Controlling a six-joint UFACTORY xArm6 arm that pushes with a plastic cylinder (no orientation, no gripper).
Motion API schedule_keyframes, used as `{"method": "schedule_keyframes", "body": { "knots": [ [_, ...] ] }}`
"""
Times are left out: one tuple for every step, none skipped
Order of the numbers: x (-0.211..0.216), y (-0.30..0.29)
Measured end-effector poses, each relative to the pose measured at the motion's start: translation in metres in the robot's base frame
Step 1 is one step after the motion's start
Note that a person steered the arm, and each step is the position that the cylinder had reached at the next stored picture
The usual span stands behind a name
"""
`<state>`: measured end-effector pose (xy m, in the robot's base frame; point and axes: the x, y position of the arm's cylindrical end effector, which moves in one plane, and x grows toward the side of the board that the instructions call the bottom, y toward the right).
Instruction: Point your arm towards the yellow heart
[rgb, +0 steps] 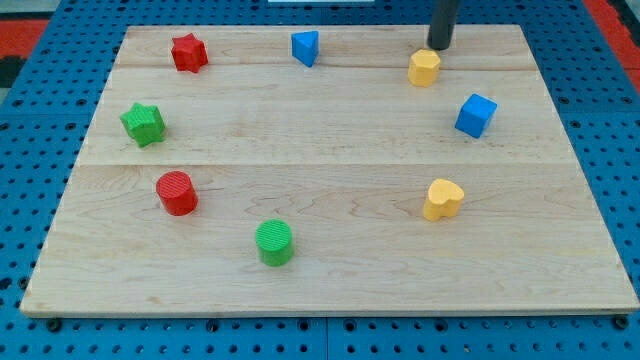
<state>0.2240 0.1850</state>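
My tip (440, 46) stands near the board's top edge, right of centre, just above a yellow block (424, 68), apparently not touching it and holding nothing. The yellow heart (443, 199) lies well apart, toward the bottom right; its point direction and long axis cannot be made out.

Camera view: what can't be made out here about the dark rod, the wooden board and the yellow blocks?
- Dark rod: upper part cut off by the view's top; my tip shows, just above the upper yellow block; contact unclear.
- Wooden board: bottom corners not cut off by the view's bottom.
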Motion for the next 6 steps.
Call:
{"method": "schedule_keyframes", "body": {
  "knots": [
    [0.042,0.094],
    [0.15,0.141],
    [0.246,0.148],
    [0.328,0.127],
    [0.335,0.038],
    [0.326,-0.023]
  ]
}}
